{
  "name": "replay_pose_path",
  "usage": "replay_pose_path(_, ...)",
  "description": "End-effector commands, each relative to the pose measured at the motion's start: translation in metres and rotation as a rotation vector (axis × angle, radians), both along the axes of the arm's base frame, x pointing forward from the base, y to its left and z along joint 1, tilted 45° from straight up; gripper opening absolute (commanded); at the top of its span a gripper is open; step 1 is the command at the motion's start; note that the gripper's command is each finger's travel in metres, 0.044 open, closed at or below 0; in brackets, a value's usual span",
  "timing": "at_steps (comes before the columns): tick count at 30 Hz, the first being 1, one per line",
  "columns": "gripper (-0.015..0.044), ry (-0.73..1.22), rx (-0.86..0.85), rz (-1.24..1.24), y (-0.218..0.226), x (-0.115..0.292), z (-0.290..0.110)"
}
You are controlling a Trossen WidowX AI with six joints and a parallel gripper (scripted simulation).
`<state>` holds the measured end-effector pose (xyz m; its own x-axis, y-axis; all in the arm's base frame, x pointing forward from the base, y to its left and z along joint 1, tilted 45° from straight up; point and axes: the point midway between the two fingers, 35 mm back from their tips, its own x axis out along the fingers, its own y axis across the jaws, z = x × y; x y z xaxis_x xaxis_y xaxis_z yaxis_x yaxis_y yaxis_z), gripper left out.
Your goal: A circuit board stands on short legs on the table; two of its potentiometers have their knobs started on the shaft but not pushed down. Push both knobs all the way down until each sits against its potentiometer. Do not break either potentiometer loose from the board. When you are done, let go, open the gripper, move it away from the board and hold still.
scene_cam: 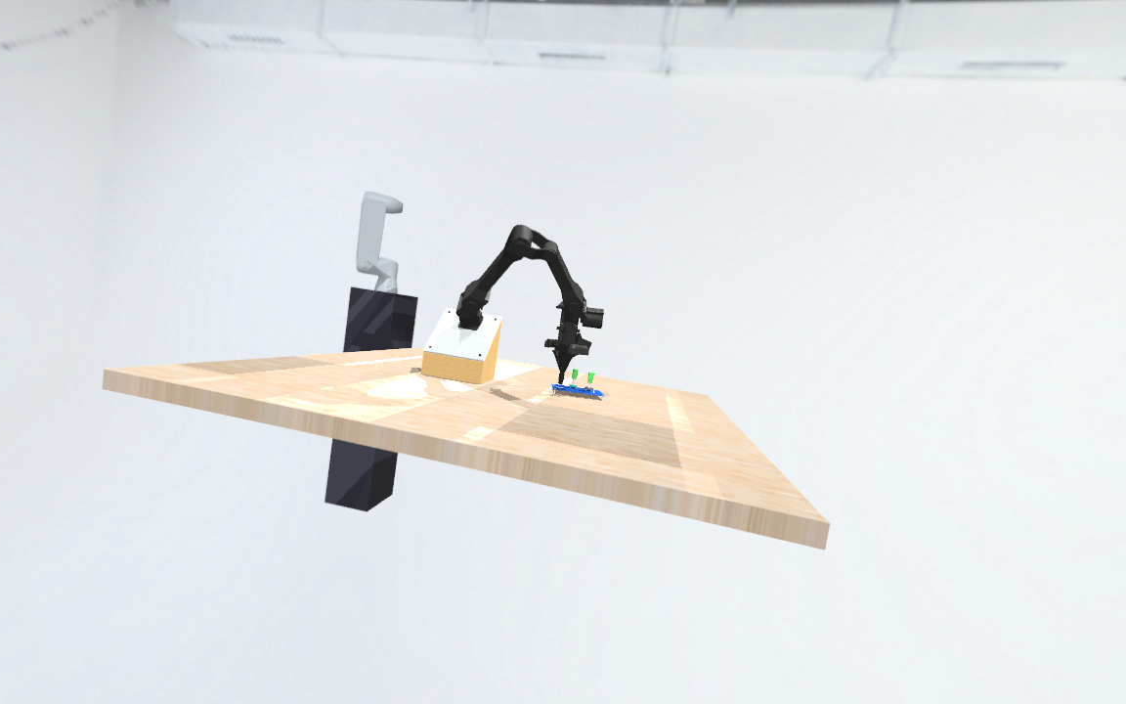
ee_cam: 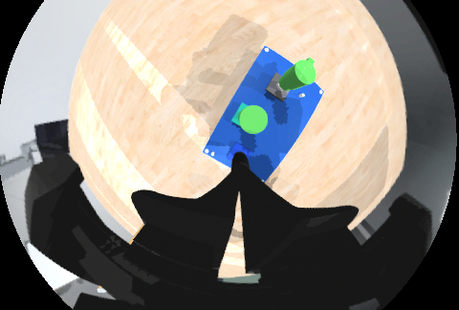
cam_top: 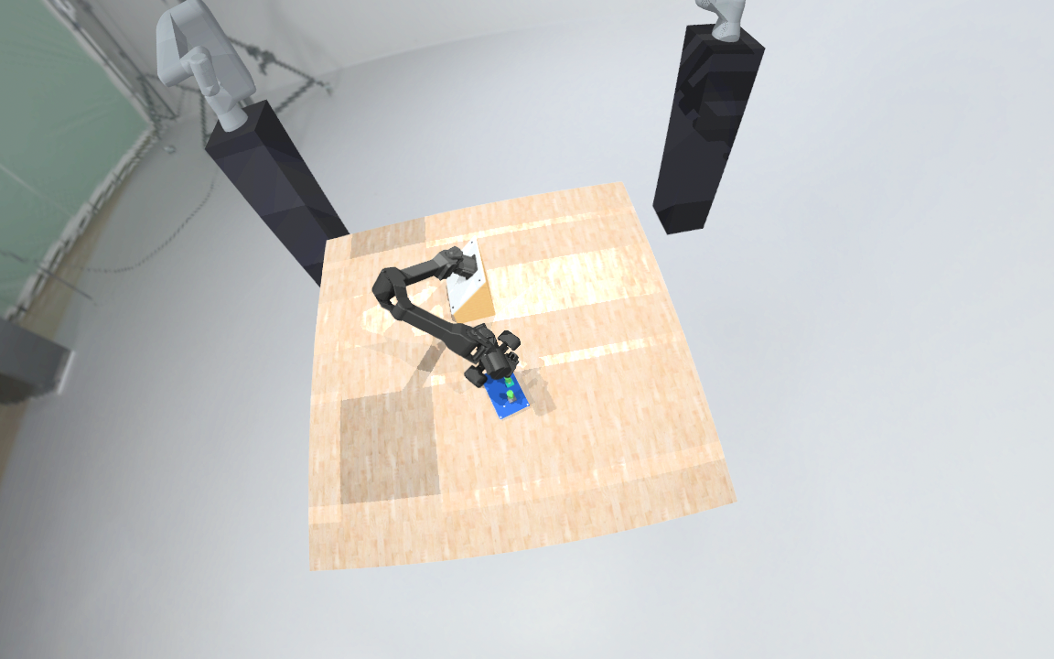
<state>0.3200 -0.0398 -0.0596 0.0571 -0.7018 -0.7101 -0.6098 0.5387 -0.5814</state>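
Note:
The blue circuit board (cam_top: 497,402) (scene_cam: 580,393) (ee_cam: 287,130) stands on the table. The near green knob (scene_cam: 575,374) (ee_cam: 253,120) stands above a teal potentiometer (ee_cam: 236,117), mostly hidden beneath it in the wrist view. The far green knob (scene_cam: 589,376) (ee_cam: 302,75) stands on the shaft of a grey potentiometer (ee_cam: 273,84), with a short piece of shaft showing between them. My gripper (scene_cam: 561,381) (ee_cam: 240,169) is shut and empty. It points down at the board's near end, beside the near knob, over or at a darker blue patch; contact is unclear.
The arm's wedge-shaped base (cam_top: 474,305) (scene_cam: 457,366) stands on the wooden table (cam_top: 580,459) (scene_cam: 374,419). Black pedestals (cam_top: 269,180) (cam_top: 703,139) with pale grey robot arms stand beyond the table. Small white dots mark the board's corners.

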Motion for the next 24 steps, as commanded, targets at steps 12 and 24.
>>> replay_pose_path(12, 0.0, -0.004, 0.0, -0.026, -0.007, 0.001, -0.004)
replay_pose_path(24, 0.0, -0.004, 0.0, -0.026, 0.007, 0.0, 0.009)
